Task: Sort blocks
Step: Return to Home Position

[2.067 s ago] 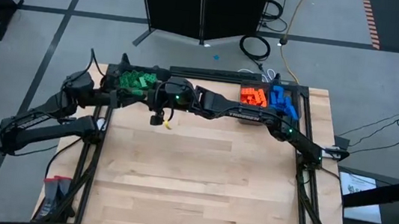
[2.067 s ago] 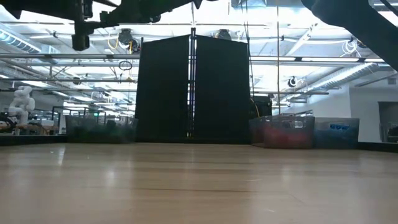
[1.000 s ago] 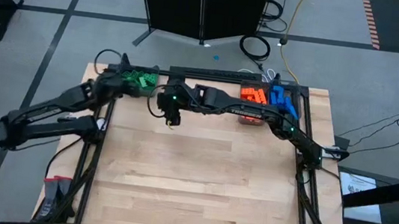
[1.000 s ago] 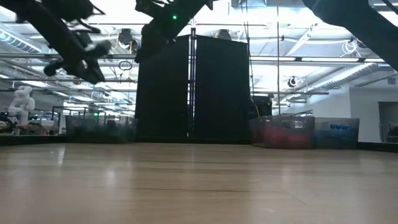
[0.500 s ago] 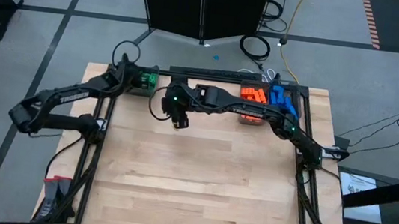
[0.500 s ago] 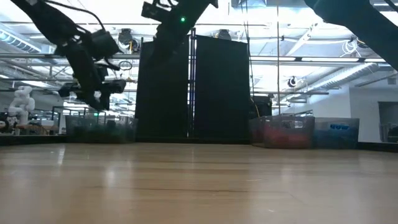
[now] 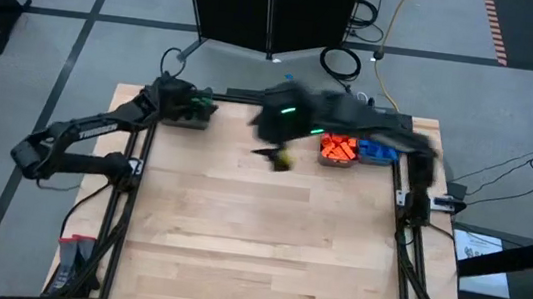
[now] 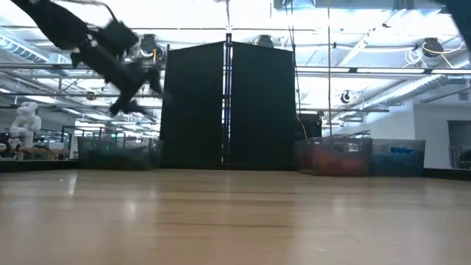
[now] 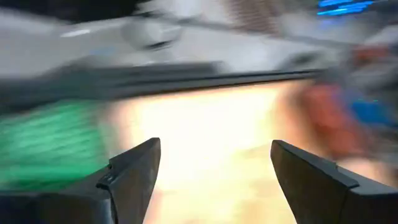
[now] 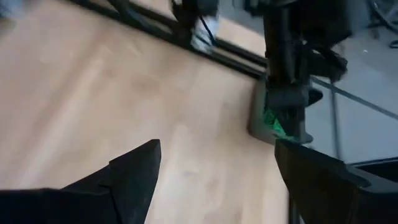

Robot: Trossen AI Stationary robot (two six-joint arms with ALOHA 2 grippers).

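Step in hand: release over the green bin (image 7: 190, 113) at the desk's (image 7: 256, 239) far left corner; you look to be at the drop, with no block visible between the fingers.
Doing it well: keep the left gripper (image 7: 194, 107) over the bin's middle until the fingers are fully apart, so a brick falls inside the walls rather than onto the rim; lift clear before swinging away.
Left gripper: fingers spread wide in the left wrist view, nothing seen between them; green blocks (image 9: 46, 146) show blurred just past one finger.
Left arm pose: reaching from the desk's left edge toward the far left corner, gripper above the bin.
Right gripper (image 7: 279, 157): fingers wide apart in its wrist view, nothing held; blurred, so judged to be mid-swing.
Right arm pose: stretched across the far side, gripper above bare desk between the bins.
Blocks: green ones in the left bin; orange blocks (image 7: 339, 150) and blue blocks (image 7: 379, 150) in bins at the far right; none seen loose on the desk.
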